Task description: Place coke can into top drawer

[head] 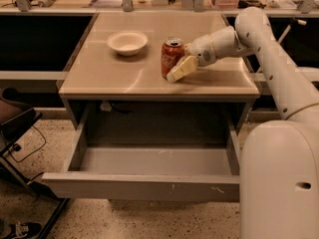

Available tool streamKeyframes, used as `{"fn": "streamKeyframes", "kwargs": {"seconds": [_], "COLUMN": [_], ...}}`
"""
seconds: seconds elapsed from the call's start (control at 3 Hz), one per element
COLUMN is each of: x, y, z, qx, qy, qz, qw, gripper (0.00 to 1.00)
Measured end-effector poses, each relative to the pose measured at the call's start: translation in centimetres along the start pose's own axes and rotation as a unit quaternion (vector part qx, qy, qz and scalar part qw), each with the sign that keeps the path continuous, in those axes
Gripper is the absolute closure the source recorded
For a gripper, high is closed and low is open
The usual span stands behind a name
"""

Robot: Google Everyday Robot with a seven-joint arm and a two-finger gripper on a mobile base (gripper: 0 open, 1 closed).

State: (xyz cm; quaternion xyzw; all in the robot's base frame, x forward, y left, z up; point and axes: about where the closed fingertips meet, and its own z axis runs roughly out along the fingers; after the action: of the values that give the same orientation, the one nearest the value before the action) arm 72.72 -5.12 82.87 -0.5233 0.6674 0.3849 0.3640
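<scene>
Okay, nearest first. The top drawer [144, 185] is pulled well out, below and in front of the coke can [171, 58]. The can stands upright on the table [114, 81], not lifted.

The gripper [179, 68] sits right against the can's right side, low on it, with the arm [259, 39] reaching in from the can's right. You can't tell whether the gripper is apart or clamped on the can. Contact looks likely, but a firm hold doesn't show.

The white bowl [127, 42] is left of the can and a bit behind it, apart from it.

My read is that the step in hand is the grab, so nothing has been carried yet. Next you need a sure hold on the can. Then lift it straight up off the tabletop, bring it forward past the table's front edge, lower it into the drawer and let go. The can may tip if the hold is low or off-centre.
</scene>
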Motion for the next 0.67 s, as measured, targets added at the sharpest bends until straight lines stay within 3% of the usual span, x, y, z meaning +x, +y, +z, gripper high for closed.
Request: {"fn": "streamKeyframes", "kwargs": {"seconds": [0.67], "x": [0.00], "y": [0.00], "z": [0.01], "qx": [0.000], "qy": [0.000], "qz": [0.000], "qw": [1.0000], "gripper": [0.42]}}
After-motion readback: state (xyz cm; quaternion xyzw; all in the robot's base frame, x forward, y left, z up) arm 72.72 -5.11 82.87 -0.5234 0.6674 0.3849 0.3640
